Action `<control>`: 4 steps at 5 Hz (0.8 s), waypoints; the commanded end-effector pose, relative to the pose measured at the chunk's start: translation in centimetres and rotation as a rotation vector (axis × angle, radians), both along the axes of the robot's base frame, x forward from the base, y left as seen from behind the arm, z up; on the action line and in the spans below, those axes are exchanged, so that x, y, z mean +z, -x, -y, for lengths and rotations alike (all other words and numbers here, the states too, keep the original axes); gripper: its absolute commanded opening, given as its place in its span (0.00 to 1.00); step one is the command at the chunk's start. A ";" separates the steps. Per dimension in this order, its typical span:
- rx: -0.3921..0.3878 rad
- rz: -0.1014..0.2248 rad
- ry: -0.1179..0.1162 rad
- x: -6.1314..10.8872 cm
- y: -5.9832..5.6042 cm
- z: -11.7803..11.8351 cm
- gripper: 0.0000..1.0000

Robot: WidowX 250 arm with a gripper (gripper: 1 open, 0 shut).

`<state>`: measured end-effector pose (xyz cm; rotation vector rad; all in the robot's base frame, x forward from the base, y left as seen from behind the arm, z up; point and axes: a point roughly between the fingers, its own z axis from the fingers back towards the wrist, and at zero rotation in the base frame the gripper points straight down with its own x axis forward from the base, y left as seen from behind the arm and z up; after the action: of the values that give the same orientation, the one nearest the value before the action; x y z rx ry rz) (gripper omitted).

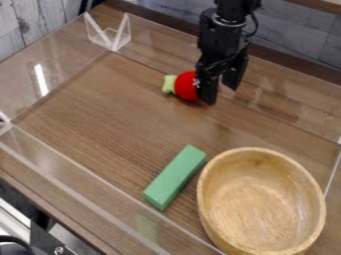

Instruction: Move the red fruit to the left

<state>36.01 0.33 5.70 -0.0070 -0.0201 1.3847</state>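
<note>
Red fruit [185, 87]: small, round, green leafy top pointing left; lies on the far middle of the wooden table [107, 120].
End effector [218, 85]: black, hanging from above, fingers spread apart and clasping nothing, just right of the fruit; whether a finger touches it cannot be told.
Green block [176, 176]: flat, lying diagonally, near centre.
Wooden bowl [262, 203]: near right, just beside the block.
</note>
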 end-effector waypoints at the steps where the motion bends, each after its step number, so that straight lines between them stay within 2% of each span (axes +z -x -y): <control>1: -0.016 0.048 -0.013 0.9 0.0 0.1 0.00; 2: -0.042 0.047 -0.017 0.5 0.5 0.7 0.00; 4: -0.153 0.047 -0.019 1.5 0.3 -0.9 0.00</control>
<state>34.58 0.89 4.29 0.0279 0.0106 1.2318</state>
